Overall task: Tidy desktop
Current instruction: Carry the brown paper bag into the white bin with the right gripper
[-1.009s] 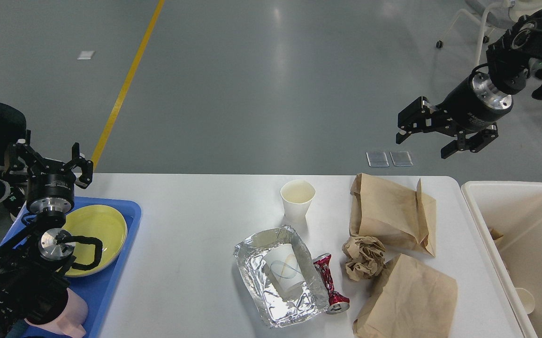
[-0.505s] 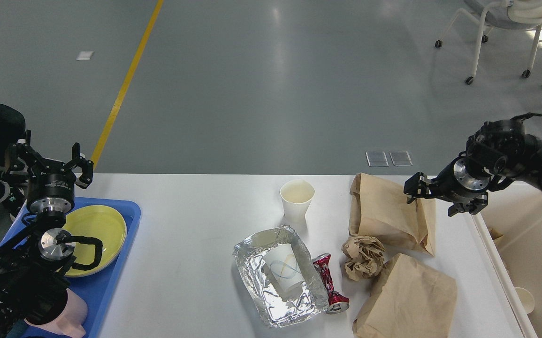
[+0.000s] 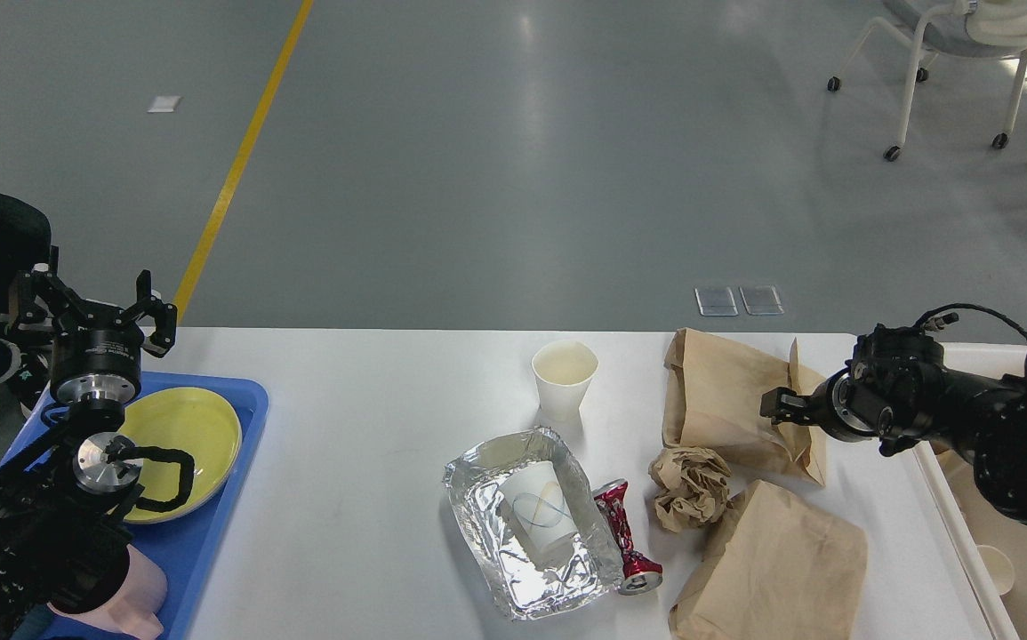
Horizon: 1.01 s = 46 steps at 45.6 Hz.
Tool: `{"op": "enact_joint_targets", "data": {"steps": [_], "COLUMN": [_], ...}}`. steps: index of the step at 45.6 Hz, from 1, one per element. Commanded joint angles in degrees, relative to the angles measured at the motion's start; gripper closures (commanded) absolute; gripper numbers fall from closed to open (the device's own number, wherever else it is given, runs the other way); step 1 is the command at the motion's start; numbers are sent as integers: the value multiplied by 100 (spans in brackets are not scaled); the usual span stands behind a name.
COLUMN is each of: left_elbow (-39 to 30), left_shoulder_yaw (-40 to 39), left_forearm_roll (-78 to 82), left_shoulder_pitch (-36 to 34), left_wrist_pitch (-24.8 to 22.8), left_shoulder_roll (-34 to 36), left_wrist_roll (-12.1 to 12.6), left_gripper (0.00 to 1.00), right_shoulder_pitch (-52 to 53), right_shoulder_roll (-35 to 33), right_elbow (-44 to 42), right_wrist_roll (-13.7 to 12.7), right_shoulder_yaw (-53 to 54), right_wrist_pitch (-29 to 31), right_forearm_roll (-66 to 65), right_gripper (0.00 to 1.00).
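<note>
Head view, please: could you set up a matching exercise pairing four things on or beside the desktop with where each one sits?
Things:
1. yellow plate
2. printed cup
3. crushed can
4. plain cup

Places:
A. lying in the foil tray
B. upright on the desktop, behind the foil tray
C. on the blue tray
D. right of the foil tray

Pairs: 1-C, 2-A, 3-D, 4-B

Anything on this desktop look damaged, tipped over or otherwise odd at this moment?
Yes. A red can lies crushed on its side against the foil tray, and a paper cup lies tipped over inside that tray. A crumpled ball of brown paper sits between two creased paper bags on the desktop.
</note>
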Motion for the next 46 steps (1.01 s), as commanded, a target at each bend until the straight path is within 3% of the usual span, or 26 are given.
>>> {"op": "enact_joint_targets", "data": {"steps": [1,4,8,9,46], "left_elbow": [0,0,0,0,0], "left_shoulder_yaw": [0,0,0,0,0], "left_forearm_roll": [-4,-4,5,-4,-4], "left_shoulder_pitch": [0,0,0,0,0], "left_wrist_pitch": [0,0,0,0,0], "left_shoulder_roll": [0,0,0,0,0], "left_wrist_roll": [0,0,0,0,0], "left_gripper": [3,3,3,3,3], "right_shoulder_pitch": [-129,-112,-77,-76,802], "right_shoulder_roll": [24,15,24,24,-407], "right_elbow": [-38,24,50,59,305], "right_wrist_roll": [-2,-2,-2,-2,-20], "right_shoulder_yaw": [25,43,34,60,228], "right_wrist_pitch": [-364,-391,-383,-365,-40], "right_forearm_roll": [2,10,28,28,81], "right_gripper": [23,49,97,100,100]}}
